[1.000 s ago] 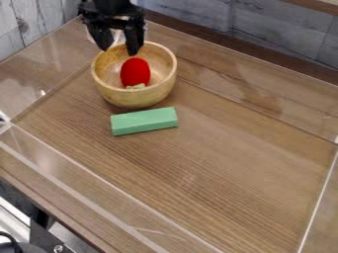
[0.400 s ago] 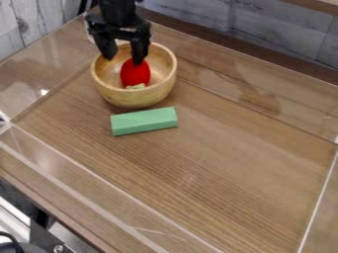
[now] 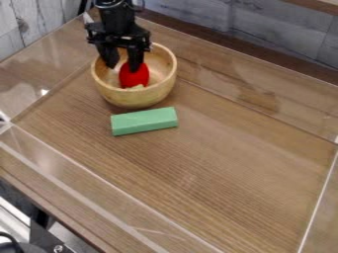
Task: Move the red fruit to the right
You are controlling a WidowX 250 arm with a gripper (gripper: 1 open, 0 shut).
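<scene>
the red fruit (image 3: 133, 75) lies inside the bowl (image 3: 119, 97), near its middle as the picture shows it, with a small pale leafy bit at its lower end. the bowl is round, light wood, and sits on the wooden table (image 3: 218, 158) near its far edge. the dark gripper (image 3: 121, 61) reaches down into the bowl from the far side, its tips low over the inside and close beside the fruit. whether its fingers are apart or closed, or touch the fruit, i cannot tell. the green block (image 3: 144, 122) lies flat on the table just in front of the bowl, apart from it, tilted slightly. a grey wall (image 3: 251, 25) stands behind the table.
</scene>
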